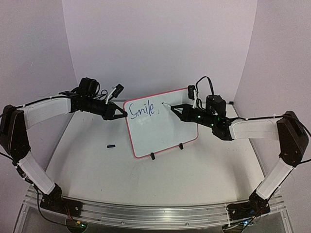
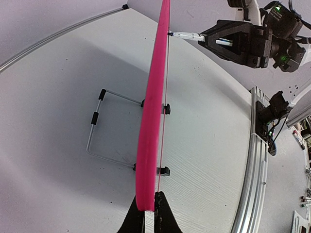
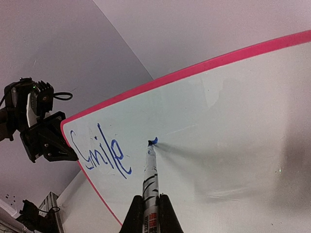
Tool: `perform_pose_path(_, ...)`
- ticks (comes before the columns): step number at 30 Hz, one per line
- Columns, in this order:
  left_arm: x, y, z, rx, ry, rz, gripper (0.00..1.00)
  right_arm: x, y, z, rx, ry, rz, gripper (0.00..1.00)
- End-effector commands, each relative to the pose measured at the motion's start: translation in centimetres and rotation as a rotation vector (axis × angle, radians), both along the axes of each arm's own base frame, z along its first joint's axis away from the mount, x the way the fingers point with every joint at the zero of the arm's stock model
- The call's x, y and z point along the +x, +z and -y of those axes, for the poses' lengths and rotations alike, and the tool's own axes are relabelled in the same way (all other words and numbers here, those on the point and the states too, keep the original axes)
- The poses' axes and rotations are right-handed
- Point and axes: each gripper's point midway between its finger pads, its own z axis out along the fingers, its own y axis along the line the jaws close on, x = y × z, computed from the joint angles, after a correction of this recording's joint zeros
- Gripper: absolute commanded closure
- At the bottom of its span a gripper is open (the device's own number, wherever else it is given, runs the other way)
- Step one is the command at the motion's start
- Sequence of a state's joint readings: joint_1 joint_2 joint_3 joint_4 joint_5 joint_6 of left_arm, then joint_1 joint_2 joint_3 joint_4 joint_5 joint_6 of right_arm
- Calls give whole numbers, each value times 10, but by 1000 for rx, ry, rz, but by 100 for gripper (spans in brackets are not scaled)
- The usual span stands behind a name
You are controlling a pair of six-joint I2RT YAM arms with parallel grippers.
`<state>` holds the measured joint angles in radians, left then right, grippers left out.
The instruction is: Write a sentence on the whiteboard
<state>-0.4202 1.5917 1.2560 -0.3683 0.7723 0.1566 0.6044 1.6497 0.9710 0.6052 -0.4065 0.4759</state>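
Note:
The whiteboard (image 1: 163, 127) with a red-pink frame stands tilted on two black clip feet mid-table. Blue lettering "Smile," (image 1: 142, 109) runs along its top left; it also shows in the right wrist view (image 3: 99, 155). My left gripper (image 1: 121, 114) is shut on the whiteboard's left edge (image 2: 148, 160), seen edge-on in the left wrist view. My right gripper (image 1: 176, 109) is shut on a white marker (image 3: 149, 182) whose blue tip touches the board to the right of the lettering, at a short new blue stroke (image 3: 154, 141).
A small black marker cap (image 1: 111, 145) lies on the table left of the board. A wire stand (image 2: 104, 128) props the board from behind. An aluminium rail (image 1: 155, 213) runs along the near table edge. Purple walls enclose the back and sides.

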Motion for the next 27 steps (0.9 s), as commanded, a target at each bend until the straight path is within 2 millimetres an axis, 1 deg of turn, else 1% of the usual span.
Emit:
perform_pose_path(1, -10, -32, 2, 90, -20, -71, 100, 3, 6, -1, 25, 3, 12, 100)
perform_pose_path(8, -10, -31, 2, 89, -20, -70, 100, -2, 1, 1, 19, 9, -3, 100)
perform_pose_path(15, -10, -30, 2, 88, -20, -68, 100, -4, 3, 1, 21, 14, -1, 100)
perform_pose_path(21, -11, -29, 2, 87, -19, -65, 100, -3, 1, 12, 11, -44, 0, 100)
perform_pose_path(27, -11, -29, 2, 87, -21, -65, 100, -4, 4, 22, 9, -84, 12, 100)
